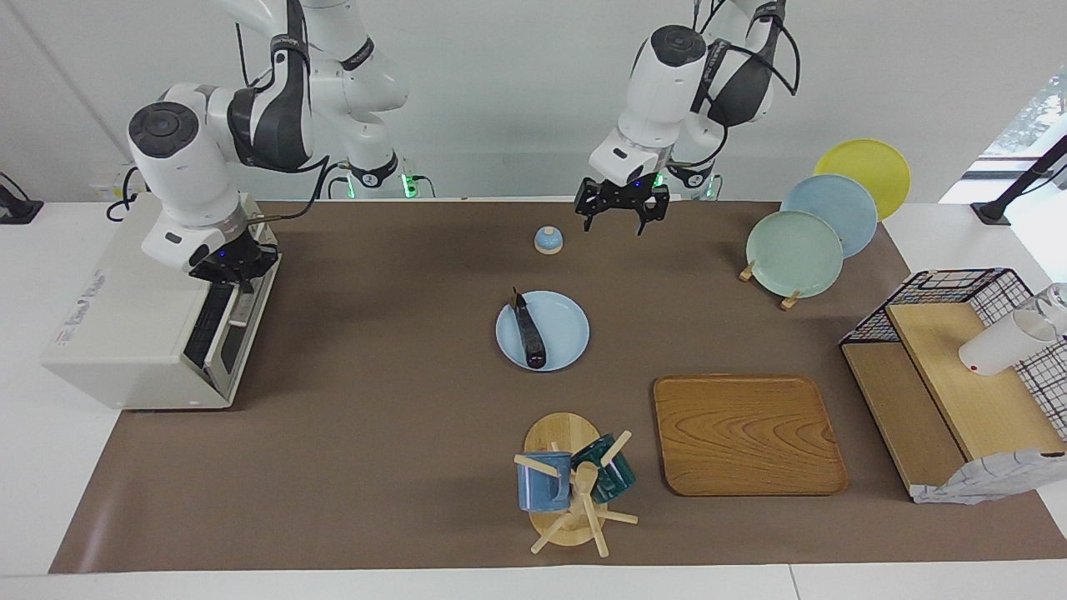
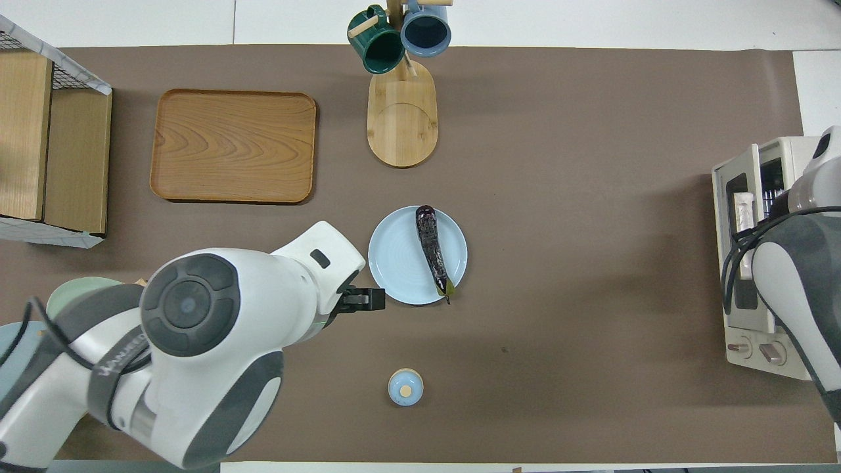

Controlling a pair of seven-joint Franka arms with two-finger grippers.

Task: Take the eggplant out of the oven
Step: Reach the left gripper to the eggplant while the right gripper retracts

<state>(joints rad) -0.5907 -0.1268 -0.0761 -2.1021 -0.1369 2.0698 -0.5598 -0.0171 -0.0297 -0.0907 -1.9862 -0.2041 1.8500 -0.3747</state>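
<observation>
Eggplant (image 1: 527,333): one, on one plate (image 1: 567,329); oven (image 1: 137,333) door open.

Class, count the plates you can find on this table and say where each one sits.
4. A light blue plate lies mid-table under the eggplant; green, blue and yellow plates stand in a rack toward the left arm's end. Others may be hidden.

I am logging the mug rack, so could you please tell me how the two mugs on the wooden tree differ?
The blue mug is light and hangs toward the right arm's end; the dark green mug hangs toward the left arm's end. Both hang tilted on pegs of the wooden mug tree.
</observation>
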